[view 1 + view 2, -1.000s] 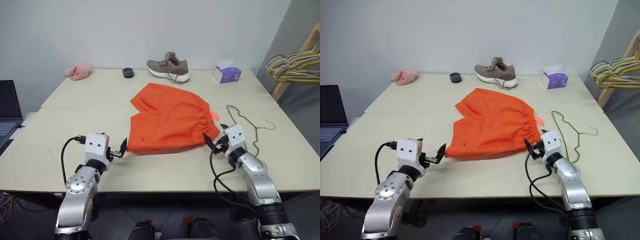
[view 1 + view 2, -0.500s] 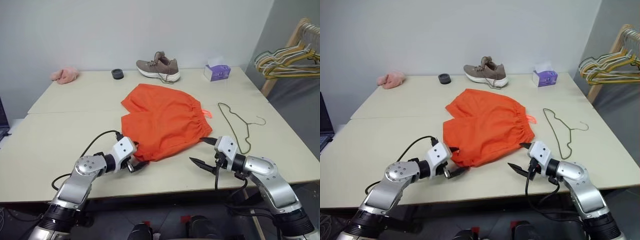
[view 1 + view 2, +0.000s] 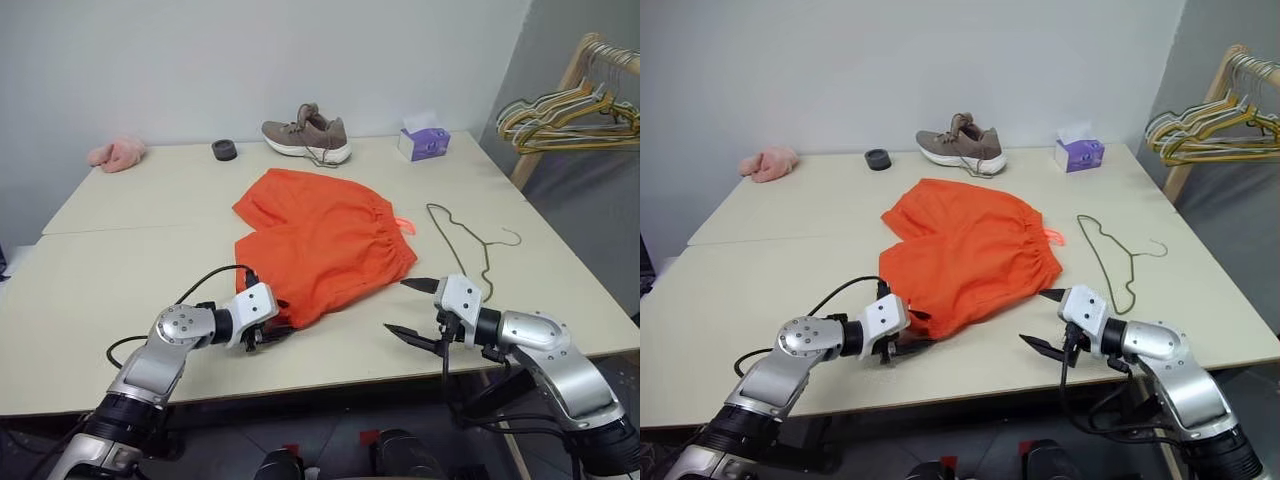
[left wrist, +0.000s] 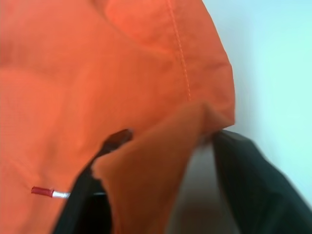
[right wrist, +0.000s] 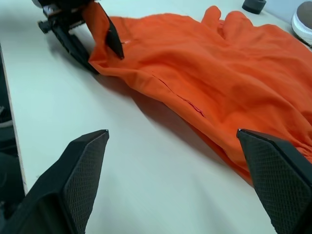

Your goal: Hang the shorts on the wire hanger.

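Orange fabric of the shorts [image 3: 320, 240] lies spread flat near the middle of the pale table [image 3: 120, 270], with the gathered waistband turned toward the robot's right and a pinkish drawstring end at that side. The left gripper [image 3: 268, 330] is at the near corner of one leg hem; in the left wrist view its two black fingers [image 4: 246, 185] stand on both sides of a raised fold of the orange cloth, and in the right wrist view the corner sits between them, so the claw is clamped on the shorts. The right gripper [image 3: 410, 308] hovers over bare table just beside the near edge of the waistband, with its two fingers wide apart and nothing between them; it does not touch the cloth. The wire hanger [image 3: 465, 238] lies flat on the table on the robot's right of the shorts, near the waistband but apart from it, its hook pointing to the right. At the far edge of the table stand a brown shoe [image 3: 305, 133], a purple tissue box [image 3: 423, 144], a small dark ring [image 3: 225, 150] and a pink cloth [image 3: 115, 153]
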`<state>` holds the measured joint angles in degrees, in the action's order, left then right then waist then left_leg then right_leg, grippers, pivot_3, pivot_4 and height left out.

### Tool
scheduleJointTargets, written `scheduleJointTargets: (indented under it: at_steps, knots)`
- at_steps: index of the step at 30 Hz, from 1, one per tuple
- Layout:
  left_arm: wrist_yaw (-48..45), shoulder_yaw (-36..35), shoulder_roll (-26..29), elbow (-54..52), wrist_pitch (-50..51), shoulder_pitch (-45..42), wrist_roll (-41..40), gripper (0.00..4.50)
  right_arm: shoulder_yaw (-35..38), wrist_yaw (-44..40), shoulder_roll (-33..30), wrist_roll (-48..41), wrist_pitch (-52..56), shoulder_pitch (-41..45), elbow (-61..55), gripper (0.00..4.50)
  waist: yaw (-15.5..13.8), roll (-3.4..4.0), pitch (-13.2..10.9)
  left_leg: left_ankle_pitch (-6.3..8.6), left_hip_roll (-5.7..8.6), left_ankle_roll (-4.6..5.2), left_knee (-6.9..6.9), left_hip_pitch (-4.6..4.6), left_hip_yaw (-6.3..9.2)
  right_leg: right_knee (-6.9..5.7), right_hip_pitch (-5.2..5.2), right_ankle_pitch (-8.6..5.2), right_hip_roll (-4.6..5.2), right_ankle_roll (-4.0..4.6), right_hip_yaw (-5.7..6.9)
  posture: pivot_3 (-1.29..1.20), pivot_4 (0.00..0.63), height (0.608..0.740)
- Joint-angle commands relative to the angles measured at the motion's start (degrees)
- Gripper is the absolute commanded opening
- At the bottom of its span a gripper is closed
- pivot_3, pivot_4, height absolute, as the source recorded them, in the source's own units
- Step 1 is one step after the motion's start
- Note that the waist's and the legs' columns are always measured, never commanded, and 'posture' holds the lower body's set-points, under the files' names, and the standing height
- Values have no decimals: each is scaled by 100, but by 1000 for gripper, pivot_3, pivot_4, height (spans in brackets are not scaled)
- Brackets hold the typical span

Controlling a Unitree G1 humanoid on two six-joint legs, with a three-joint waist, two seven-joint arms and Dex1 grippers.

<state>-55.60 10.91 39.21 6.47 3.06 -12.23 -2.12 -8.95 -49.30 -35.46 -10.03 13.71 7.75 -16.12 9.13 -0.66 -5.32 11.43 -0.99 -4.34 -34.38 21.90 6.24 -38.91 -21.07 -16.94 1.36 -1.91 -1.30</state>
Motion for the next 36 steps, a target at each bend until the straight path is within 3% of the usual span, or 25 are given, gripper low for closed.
scheduleJointTargets:
  at_steps: [1, 5, 15, 18, 24, 29, 36]
  knots:
    - [168, -128, 112, 133, -67, 27, 162, 1149, -243, 37, -61, 547, -455, 476, 496, 4500, 52, 1, 0, 0, 0, 0, 0, -1, 0, 0, 0, 1, 0, -2, -1, -205, 34, 740]
    - [335, -423, 230, 81, -46, 133, 64, 27, -627, 111, 48, 1207, -1175, 1206, 1568, 4500, 147, 1, -1, -1, 0, 1, -1, -3, -1, -4, -1, 3, -1, -5, -3, -201, 30, 740]
    - [357, -787, 347, -614, 298, 557, -212, 27, -1472, 580, 810, 2526, -2696, 2993, 4460, 4500, 229, 2, 0, -1, -4, 1, 17, 7, -1, -6, -16, 14, -6, -25, -5, -163, 11, 740]
    - [360, -829, 360, -678, 348, 588, -249, 0, -1535, 749, 1026, 2706, -2911, 3297, 4973, 3918, 215, 0, 2, -1, -4, 1, 18, 5, 0, -8, -14, 15, -6, -24, -4, -161, 11, 740]
    - [291, -869, 458, -734, 374, 667, -283, 0, -1540, 879, 1202, 2914, -3098, 3615, 5549, 1870, 209, 1, 2, -2, -4, 1, 17, 4, -1, -10, -13, 16, -6, -25, -7, -160, 12, 740]
    - [-156, -857, 872, -991, 442, 1102, -386, 0, -1443, 729, 973, 2930, -3083, 3640, 5317, 47, 238, 3, 2, -1, -5, 1, 18, 3, -4, -11, -15, 15, -6, -23, -12, -173, 12, 740]
    - [-978, -863, 1516, -1745, 918, 1631, -882, 0, -1489, -459, 546, 2545, -2839, 3155, 3992, 47, 221, 4, 3, -1, -17, 1, 18, -1, -12, -14, -16, 15, -16, -23, -17, -169, 13, 740]
